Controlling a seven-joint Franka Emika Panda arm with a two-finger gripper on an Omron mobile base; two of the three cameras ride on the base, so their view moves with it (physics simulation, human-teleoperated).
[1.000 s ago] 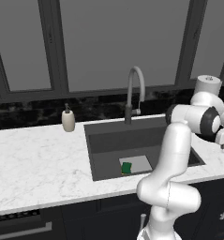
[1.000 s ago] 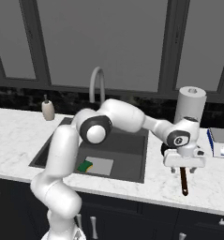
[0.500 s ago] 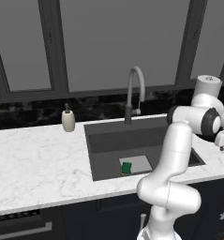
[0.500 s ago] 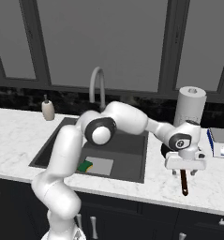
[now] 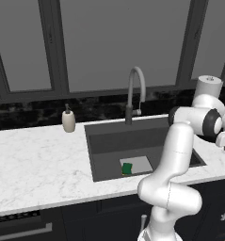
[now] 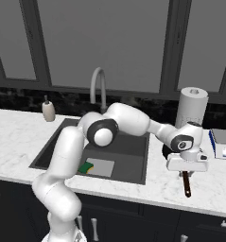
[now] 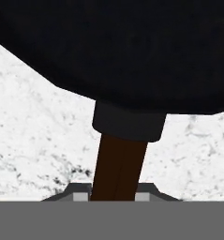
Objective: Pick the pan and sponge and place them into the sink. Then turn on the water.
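Observation:
The black pan (image 7: 118, 42) lies on the marble counter right of the sink (image 6: 133, 176), mostly hidden behind my hand in the right base view. Its dark brown handle (image 6: 186, 185) points toward the counter's front edge. My gripper (image 6: 186, 173) is down over the handle. In the hand view the handle (image 7: 118, 161) runs between the two fingertips (image 7: 80, 193), which press against both of its sides, so the gripper (image 7: 113, 194) is shut on it. The green and yellow sponge (image 5: 127, 168) (image 6: 86, 167) rests on the sink floor (image 5: 109, 155). No stream runs from the arched faucet (image 5: 135, 89).
A white soap dispenser (image 5: 68, 121) stands behind the sink's left corner. A paper towel roll (image 6: 193, 108) rises behind the pan, and a white and blue box (image 6: 223, 144) sits at the far right. The counter's front edge is close below the handle tip.
My hand has sunk a little lower onto the pan handle. The pan and the sponge lie where they were.

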